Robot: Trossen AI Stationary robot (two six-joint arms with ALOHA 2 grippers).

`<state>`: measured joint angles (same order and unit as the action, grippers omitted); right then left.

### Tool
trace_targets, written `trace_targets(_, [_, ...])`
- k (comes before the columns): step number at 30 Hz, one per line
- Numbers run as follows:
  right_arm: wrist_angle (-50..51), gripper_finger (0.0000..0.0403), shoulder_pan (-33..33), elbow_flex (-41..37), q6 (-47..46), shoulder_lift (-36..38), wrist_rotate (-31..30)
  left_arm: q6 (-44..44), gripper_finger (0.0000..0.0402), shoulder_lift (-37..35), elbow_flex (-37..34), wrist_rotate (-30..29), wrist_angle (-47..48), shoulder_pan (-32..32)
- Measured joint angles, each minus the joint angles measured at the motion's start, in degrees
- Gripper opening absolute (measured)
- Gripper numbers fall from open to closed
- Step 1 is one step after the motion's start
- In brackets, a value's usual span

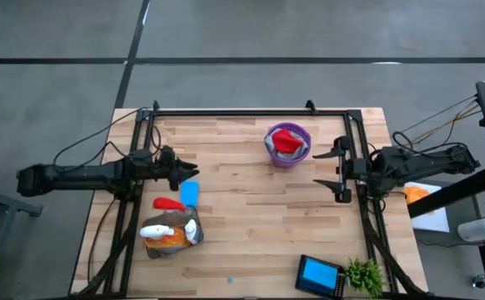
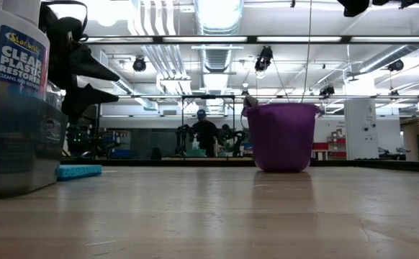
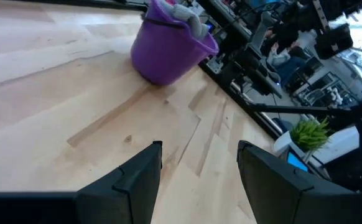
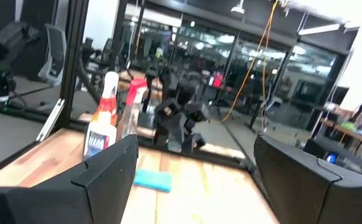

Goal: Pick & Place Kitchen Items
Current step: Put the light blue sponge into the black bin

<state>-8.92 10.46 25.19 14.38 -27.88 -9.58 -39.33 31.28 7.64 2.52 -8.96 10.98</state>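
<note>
Left gripper (image 1: pixel 182 172) hovered over the blue sponge (image 1: pixel 189 193), well apart from the purple bucket (image 1: pixel 287 153), jaws parted and empty. Right gripper (image 1: pixel 336 167) waited beside the bucket, jaws wide. Next move looked like a descent onto the sponge.

- We see a robotics lab: wooden workbench (image 1: pixel 259 208) on concrete floor (image 1: pixel 226 33).
- Background centre: ceiling strip lights (image 2: pixel 217 14), exposed ducts, a person (image 2: pixel 204 129) at workstations.

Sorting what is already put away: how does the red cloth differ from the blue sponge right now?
The red cloth sits bunched inside the purple bucket; the blue sponge lies flat on the bare table. The cloth is a crumpled lump, the sponge a neat rectangle. The cloth is nearer the right gripper, the sponge just by the left gripper. Neither is held; both grippers are open.
</note>
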Motion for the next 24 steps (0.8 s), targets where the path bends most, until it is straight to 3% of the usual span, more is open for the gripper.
trace_targets(10, [4.8, 0.0313, 0.0, -1.9, -2.1, -2.8, 0.0, -9.6, 0.0214, 4.3, 0.7, 0.9, 0.0, 0.1])
trace_targets(14, [0.8, 0.0313, 0.0, -4.7, 0.2, -4.6, 0.0, -7.2, 0.0214, 6.1, 1.8, 6.4, -0.2, 1.1])
trace_targets(17, [-3.7, 0.0313, -0.1, -6.9, 3.9, -5.8, 0.0, -3.5, 0.0214, 7.1, 2.5, 6.9, -0.9, 1.2])
trace_targets(24, [-4.8, 0.0313, -1.3, -7.0, 10.1, -6.2, -2.9, -7.1, 0.0214, 11.9, 8.1, 6.1, 4.8, 1.1])
